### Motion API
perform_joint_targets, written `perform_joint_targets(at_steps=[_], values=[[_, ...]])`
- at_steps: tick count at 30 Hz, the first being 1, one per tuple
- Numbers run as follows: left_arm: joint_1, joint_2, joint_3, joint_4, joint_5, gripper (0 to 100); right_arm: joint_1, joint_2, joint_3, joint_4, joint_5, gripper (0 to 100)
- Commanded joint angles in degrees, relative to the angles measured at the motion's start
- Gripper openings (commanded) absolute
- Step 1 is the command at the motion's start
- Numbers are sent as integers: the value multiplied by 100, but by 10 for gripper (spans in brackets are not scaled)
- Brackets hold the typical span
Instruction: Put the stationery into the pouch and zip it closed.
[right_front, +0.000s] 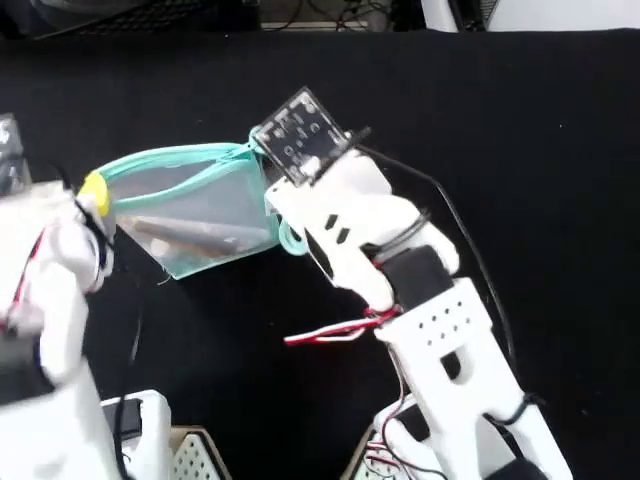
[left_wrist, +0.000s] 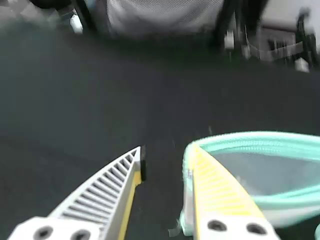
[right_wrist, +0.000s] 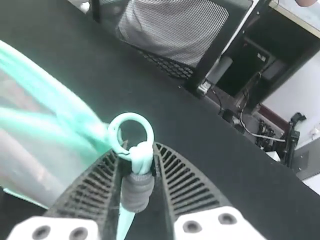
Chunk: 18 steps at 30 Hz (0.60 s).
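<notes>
Pouch (right_front: 200, 215): A clear pouch with teal trim lies on the black desk (right_front: 520, 120). In my high view it is stretched between the two arms.
Zip (right_front: 165, 165): The zip is undone. Its two teal bands bow apart along the pouch's far edge, so the mouth gapes.
Contents: One long brownish piece of stationery (right_front: 190, 236) rests along the bottom of the pouch and shows through the clear wall. I cannot tell what kind it is.
Zip pull (right_wrist: 134, 165): The zip pull is a teal cord at the pouch end nearest my right arm. It is knotted into a ring (right_wrist: 131, 132) and runs down through a grey sleeve (right_wrist: 136, 192).
Right hand (right_wrist: 136, 150): My right hand is pressed together on the zip pull. The cord and sleeve are pinched between both ribbed fingers, and the ring stands just past the tips.
Left hand (left_wrist: 165, 150): My left hand sits at the pouch's opposite end with its fingers spread apart.
Yellow finger (left_wrist: 220, 195): The yellow finger lies against that end of the pouch, and the teal trim curls round its tip. I cannot tell whether the finger is inside the mouth or just over it.
White finger (left_wrist: 105, 195): The white finger stands apart from the pouch over bare desk and touches nothing. The gap between the two fingers holds nothing but dark desk.
</notes>
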Motion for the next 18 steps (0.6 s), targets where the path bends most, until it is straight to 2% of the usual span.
perform_joint_targets(at_steps=[1, 6, 10, 14, 18], values=[[-84, -633, -259, -18, -9, 167, -88, 365, -593, -167, 53, 12], [4, -826, 488, -387, -18, 167, -88, 497, -769, -149, 53, 12], [127, -870, 884, -273, -18, 167, -53, 242, -699, -114, 53, 12], [804, -835, 1244, 88, -35, 167, -62, -22, -444, -123, 62, 12], [1587, -870, 1393, 677, -686, 167, -79, -84, -136, -167, 62, 12]])
